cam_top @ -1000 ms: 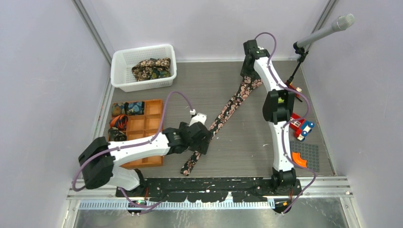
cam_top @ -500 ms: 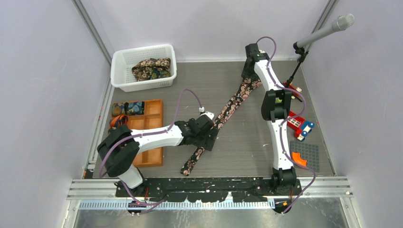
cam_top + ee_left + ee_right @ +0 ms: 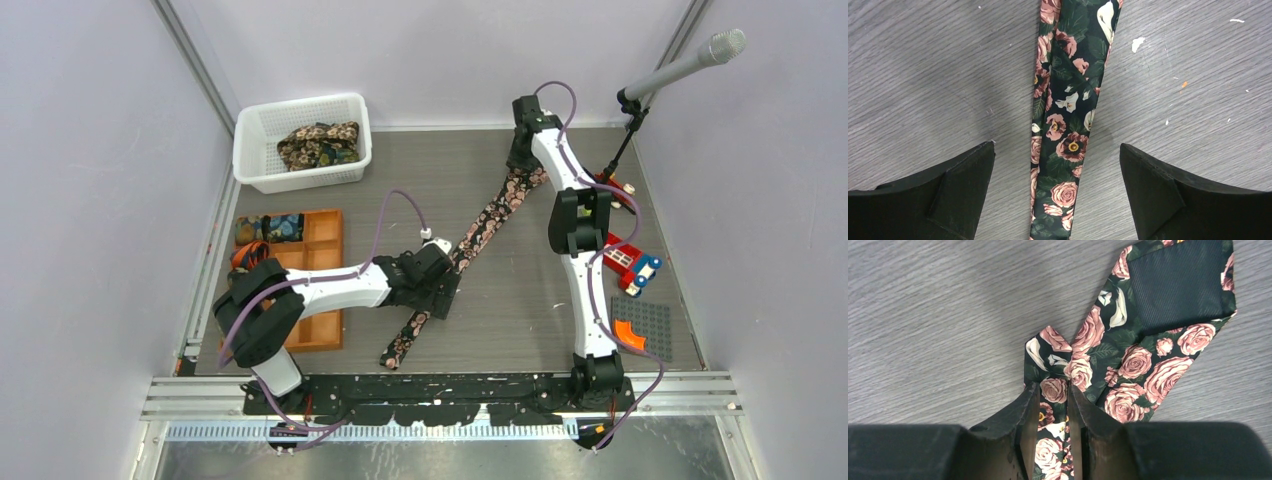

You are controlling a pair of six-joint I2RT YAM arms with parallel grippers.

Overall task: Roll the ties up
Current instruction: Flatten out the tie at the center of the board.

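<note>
Left claw (image 3: 1056, 150): spread wide over the bench (image 3: 520, 300); nothing is gripped.
Black floral tie (image 3: 490, 215): laid flat on a diagonal across the bench, narrow end near, wide end far. Its middle is seen between the left fingers (image 3: 948, 190), touching neither.
Left wrist view only: a lengthwise overlap in the tie's cloth is shown.
Right claw (image 3: 1054, 392): closing on a raised fold of the tie at its wide far end.
Right wrist view only: the dark lining of the turned-over tip is shown.
Top view only: bundled ties (image 3: 318, 143) are seen in the white basket (image 3: 255, 165), rolled ties (image 3: 268, 230) in the orange tray (image 3: 325, 225).
Hidden: in the top view, the tie's stretch under the left claw is covered, and the right fingertips are masked by the arm.
</note>
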